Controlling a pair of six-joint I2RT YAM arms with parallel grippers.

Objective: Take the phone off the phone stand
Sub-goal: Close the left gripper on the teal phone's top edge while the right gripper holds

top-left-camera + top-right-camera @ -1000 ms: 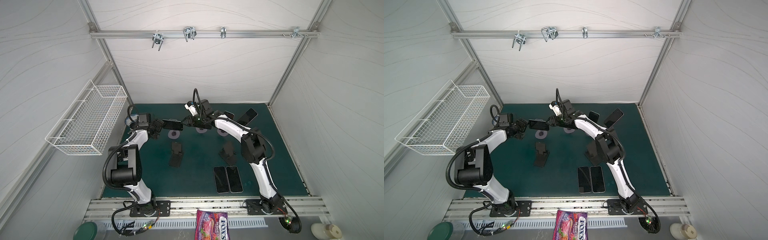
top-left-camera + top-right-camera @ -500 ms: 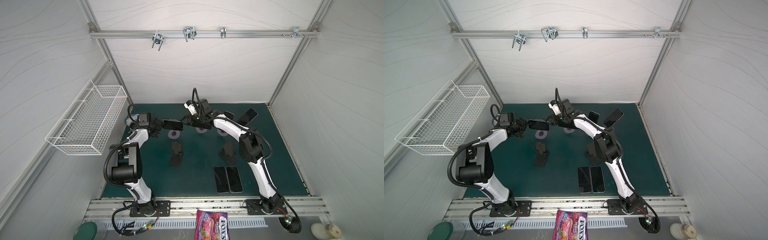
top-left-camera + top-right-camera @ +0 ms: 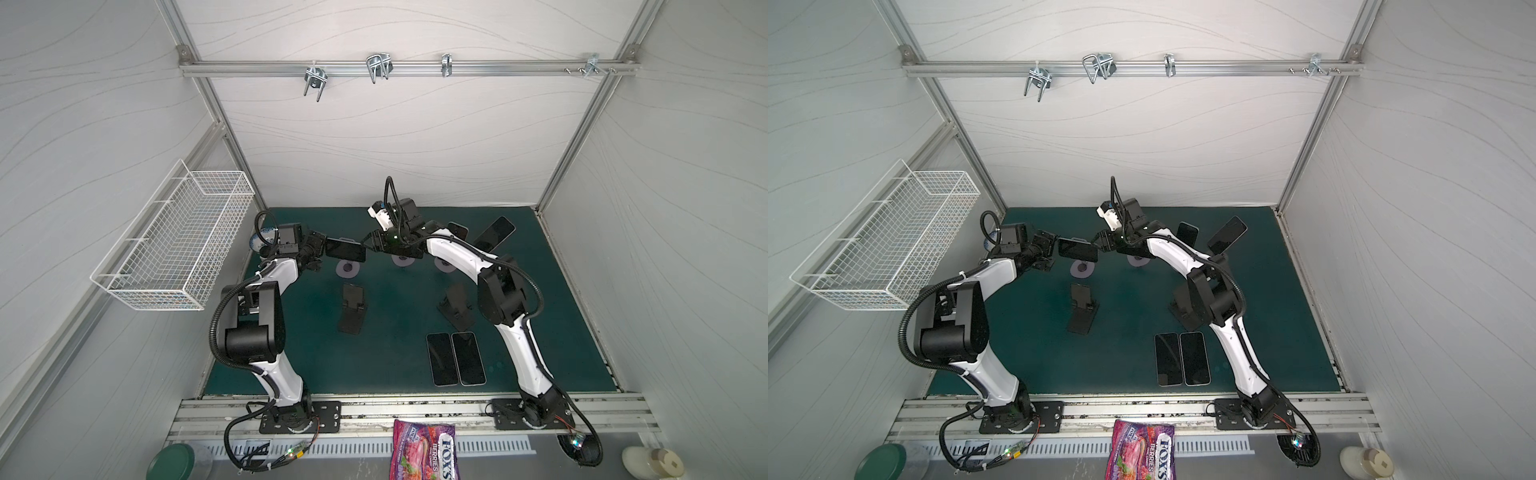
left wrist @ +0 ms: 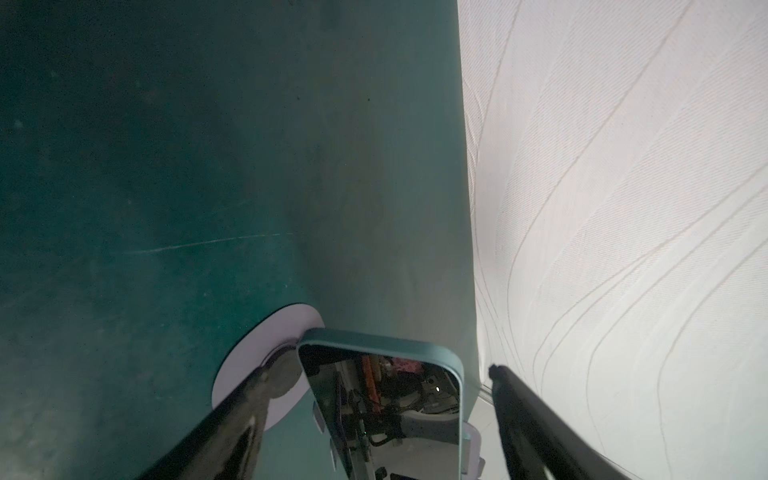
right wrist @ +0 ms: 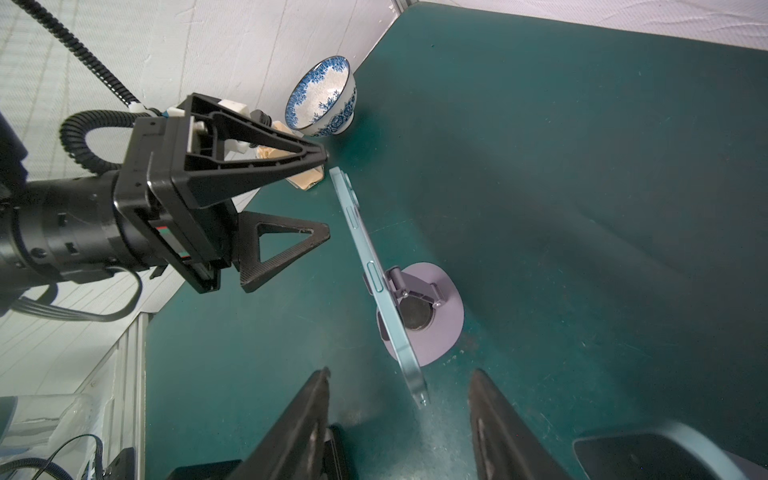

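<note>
A light-blue phone [image 3: 345, 249] [image 3: 1077, 248] sits sideways on a lilac round-based phone stand [image 3: 348, 269] [image 3: 1081, 269] at the back of the green mat. My left gripper [image 3: 322, 254] [image 3: 1052, 251] is at the phone's left end. In the left wrist view it [image 4: 380, 372] is open, a finger on each side of the phone [image 4: 386, 407] with gaps. My right gripper [image 3: 370, 246] [image 3: 1100, 243] is at the right end. In the right wrist view it [image 5: 401, 374] is open, with the phone's tip [image 5: 417, 390] between the fingers, untouched. The stand's base [image 5: 440, 316] shows behind.
Two empty black stands [image 3: 353, 309] [image 3: 455, 307] stand mid-mat. Two phones [image 3: 442, 358] [image 3: 468, 357] lie flat near the front. Further phones [image 3: 494, 232] [image 3: 457, 229] stand on holders at the back right. A blue-patterned bowl [image 5: 322, 97] sits in the back left corner. A wire basket [image 3: 178, 241] hangs on the left wall.
Almost nothing. The right arm's elbow shifted slightly; both grippers stay at the phone's two ends and the phone stays on the stand.
</note>
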